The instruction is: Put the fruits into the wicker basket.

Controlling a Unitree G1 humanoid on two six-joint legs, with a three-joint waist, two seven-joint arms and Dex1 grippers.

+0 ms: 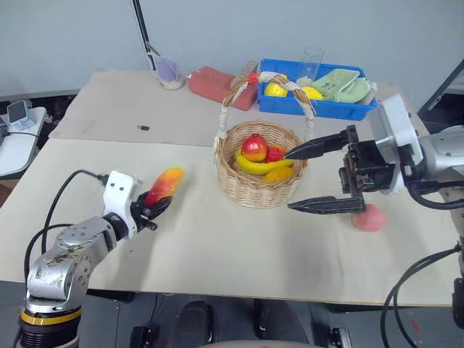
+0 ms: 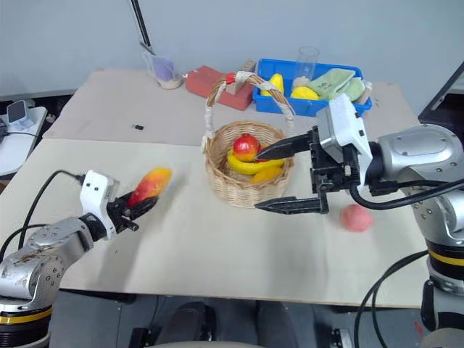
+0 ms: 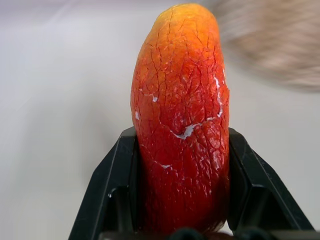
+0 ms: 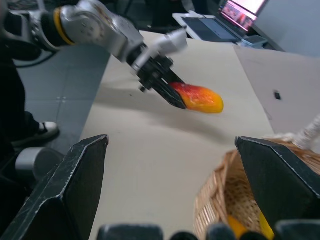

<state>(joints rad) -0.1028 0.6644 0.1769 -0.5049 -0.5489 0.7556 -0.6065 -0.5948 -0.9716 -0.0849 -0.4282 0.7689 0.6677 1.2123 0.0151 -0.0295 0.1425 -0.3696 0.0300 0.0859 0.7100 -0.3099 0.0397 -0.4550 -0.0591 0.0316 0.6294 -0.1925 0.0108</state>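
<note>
At the far left, beyond the tabletop's (image 1: 217,239) edge, a lower white surface carrying a small device (image 1: 17,112) is seen, and a dark grey floor runs under the near edge. The tabletop is covered in pale beige board, with a seam crossing it from left to right and a small dark object (image 1: 143,127) lying on the rear section. The left pincer (image 1: 154,208) is seen clenched on the red end of the mango-like fruit (image 1: 165,185), which is held clear of the surface with its yellow tip pointing up and toward the wicker basket (image 1: 255,190). In the left wrist view the fruit (image 3: 181,120) is gripped on both sides by the black fingers (image 3: 114,190), and its painted skin is cracked. Behind, against a plain pale blue-grey wall, a clear cup with purple contents (image 1: 170,73) and a red block (image 1: 215,86) are set near the rear edge. The basket stands at mid-tabletop with its cloth-wrapped handle arching overhead; a red-yellow fruit, a banana and other toy fruit are held inside. Behind it a blue tray (image 1: 319,106) contains yellow lemon-like fruits, a green cloth and a clear glass. The right pincer (image 1: 322,175) is held released, fingers spread wide, just right of the basket and above the surface. The pink peach (image 1: 370,217) lies on the tabletop to the right of the basket, near the lower finger.
</note>
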